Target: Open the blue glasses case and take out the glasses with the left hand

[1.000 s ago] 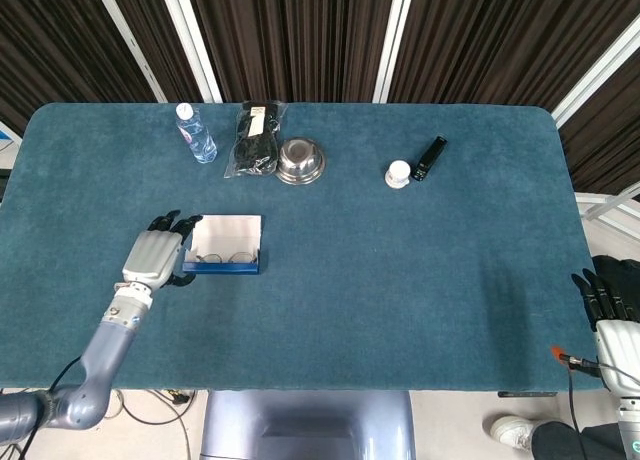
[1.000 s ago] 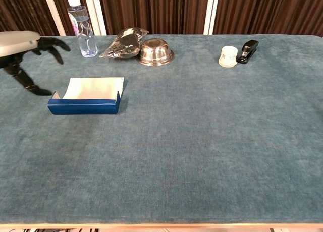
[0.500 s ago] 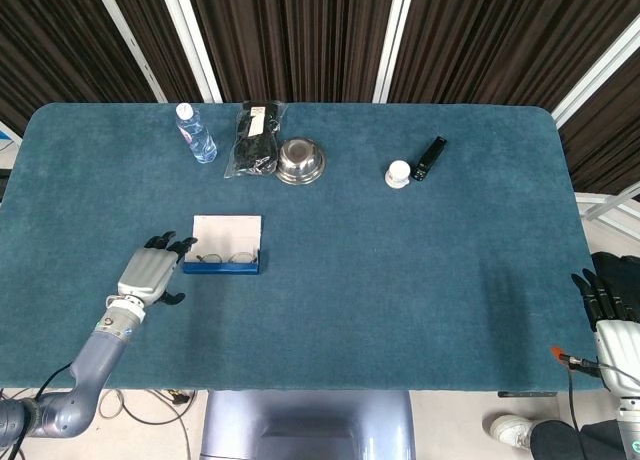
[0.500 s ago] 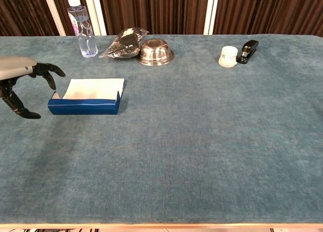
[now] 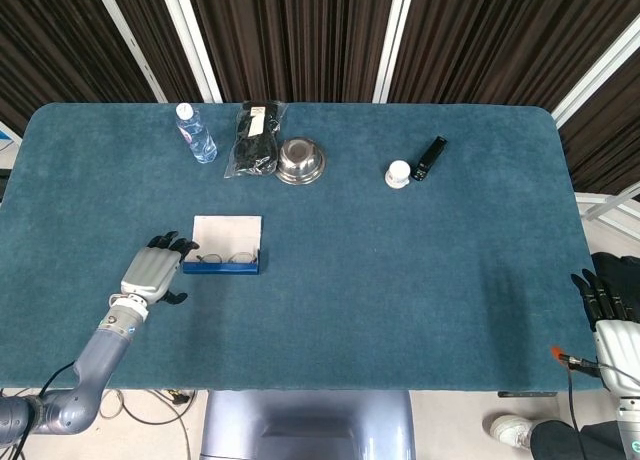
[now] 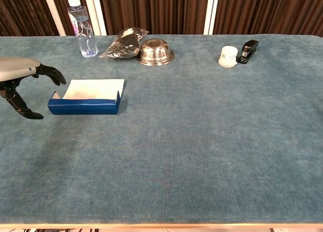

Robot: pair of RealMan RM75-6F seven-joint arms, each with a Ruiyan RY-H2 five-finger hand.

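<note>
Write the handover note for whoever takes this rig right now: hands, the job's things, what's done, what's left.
Left hand: holds nothing, fingers apart, just left of the blue glasses case, not touching it as far as the views show.
Right hand: idle at the table's near right edge; it is open.
Case: lid already open, lying flat behind it.
Glasses: inside the case.
Done: case opened.
Left: reach in with the left hand, grip the glasses, lift them out.

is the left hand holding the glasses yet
No, the glasses lie in the open blue glasses case, with the left hand empty beside it.
</note>
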